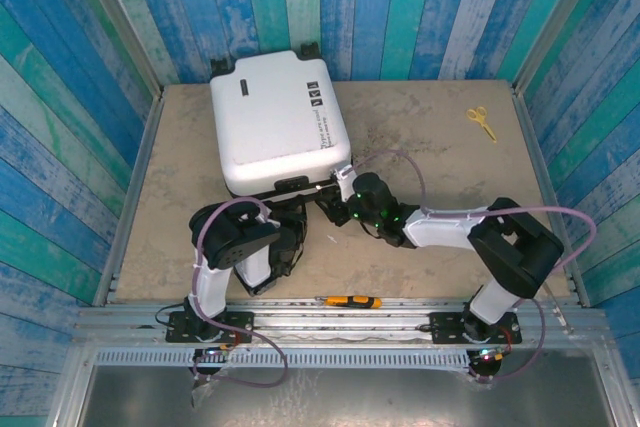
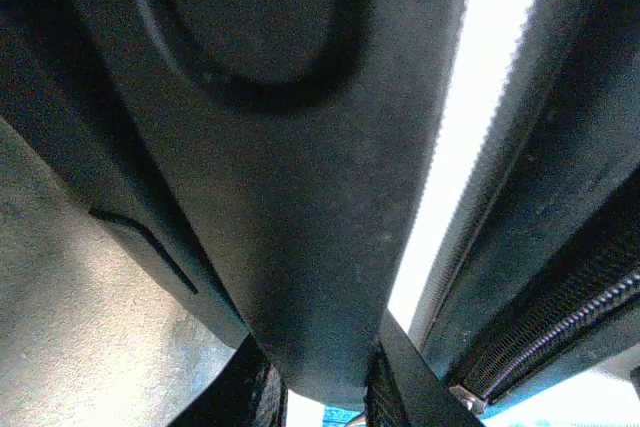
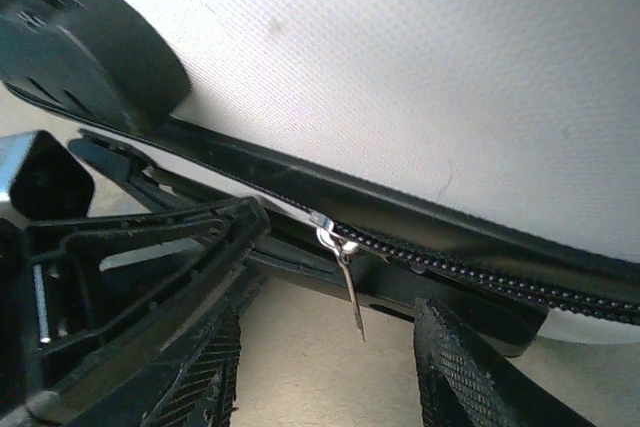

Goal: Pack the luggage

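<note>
Much of your left end effector (image 2: 320,399) is sitting out of sight. Its wrist camera is pressing so near to smooth, matte black plastic that you are seeing just two dark finger stubs at the bottom edge, with that plastic running down between them. You cannot tell whether they are clamping it or merely flanking it. A bright white strip and a run of fine zipper teeth (image 2: 560,317) are crossing the right side of that view, blurred.

From above, the luggage (image 1: 278,122) is lying flat and closed at the far left corner of the tabletop (image 1: 440,177). Its white hard shell is showing a fine dimpled grain and rounded corners, with black wheels (image 1: 308,49) poking out at its far edge.

Your right end effector (image 3: 335,377) is hovering at the case's near right corner with its cross-hatched fingers (image 3: 470,372) standing apart, gripping nothing. A thin metal zipper pull (image 3: 350,287) is dangling in the gap above them, touching neither. A rounded black fitting (image 3: 85,47) is being cut off at the top left, too partial to identify.

Yellow-handled scissors (image 1: 482,122) are lying near the far right corner, and an orange-and-black cutter (image 1: 348,301) is resting at the near edge.
</note>
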